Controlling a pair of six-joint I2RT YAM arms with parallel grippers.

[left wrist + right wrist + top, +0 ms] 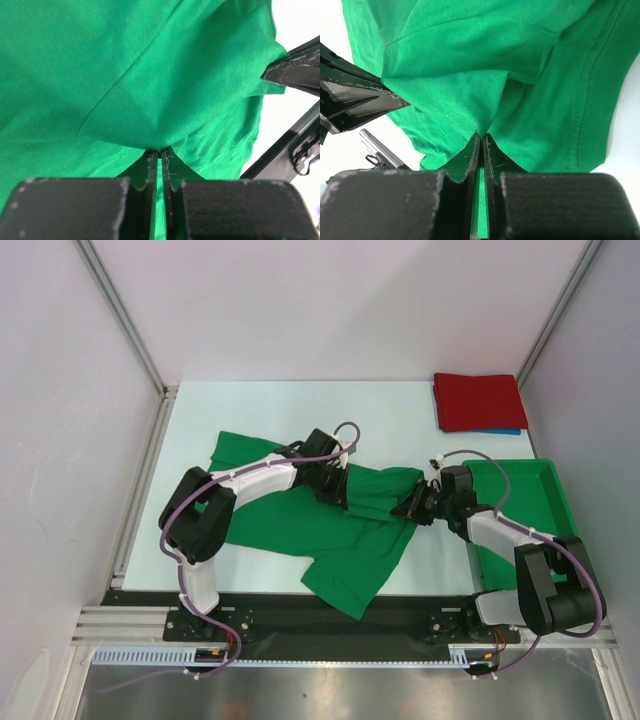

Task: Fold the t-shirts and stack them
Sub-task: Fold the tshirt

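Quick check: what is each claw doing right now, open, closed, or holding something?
Left claw: closed, pinching a fold of the green t-shirt.
Right claw: closed, pinching the same green t-shirt.

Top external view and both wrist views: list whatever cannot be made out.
- Blue t-shirt: top view, only a sliver shows under the red t-shirt.
- Green t-shirt: top view, left arm covers its middle; wrist views crop its edges.
- Green bin: right arm hides part of its floor.
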